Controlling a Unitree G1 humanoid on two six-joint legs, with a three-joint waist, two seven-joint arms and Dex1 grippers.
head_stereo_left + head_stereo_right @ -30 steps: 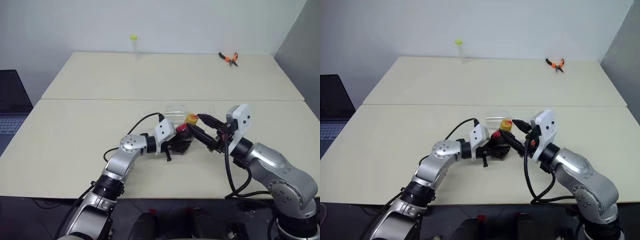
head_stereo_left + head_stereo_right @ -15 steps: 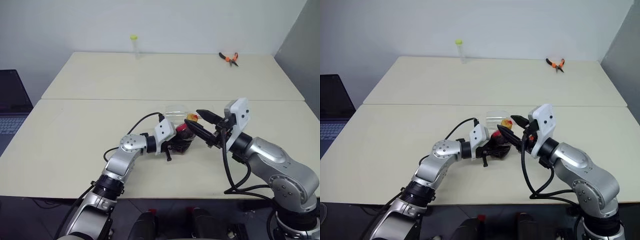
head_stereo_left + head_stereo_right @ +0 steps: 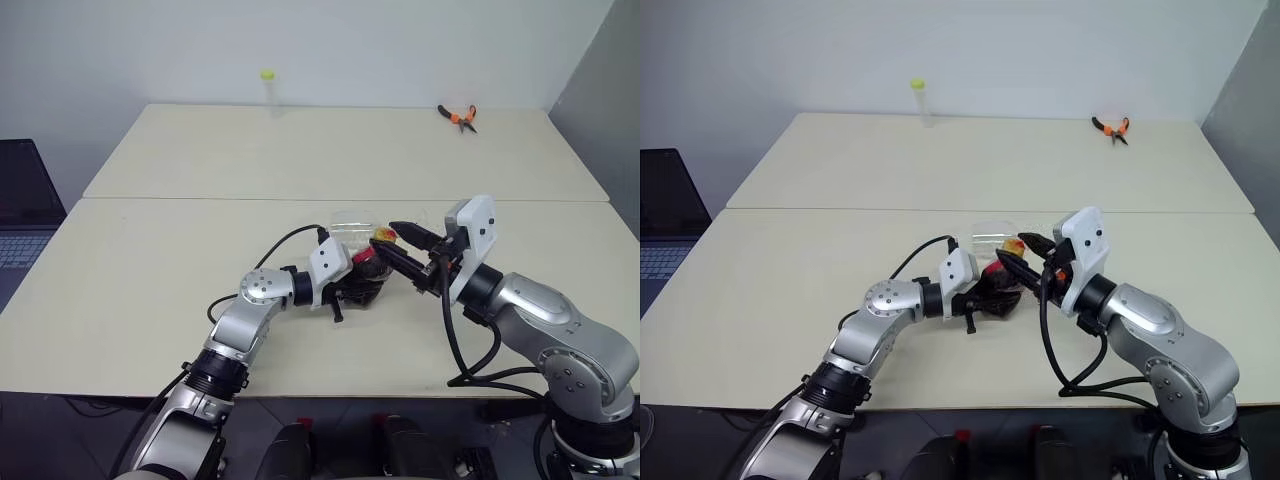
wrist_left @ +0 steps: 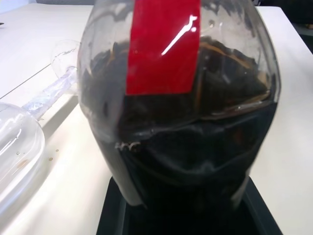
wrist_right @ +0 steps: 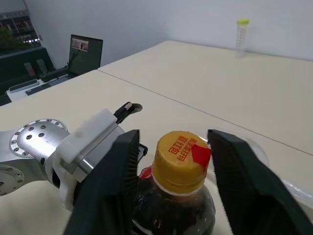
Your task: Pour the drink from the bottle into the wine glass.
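My right fingers (image 5: pixel 117 181) straddle the one yellow cap (image 5: pixel 179 159) untouching; my left gripper (image 3: pixel 352 290) clamps the one bottle (image 4: pixel 178 98); one glass (image 4: pixel 19 147) lies beside.

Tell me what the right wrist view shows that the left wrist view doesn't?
The right wrist view looks down on the bottle's yellow cap with a black finger standing on each side of it, not yet touching. It also has the left arm's white wrist, a laptop and a clear tube with a yellow-green top far back.

The left wrist view has the red label, the dark drink up close and the wine glass lying on its side beside the bottle.

Both share the bottle and the cream table.
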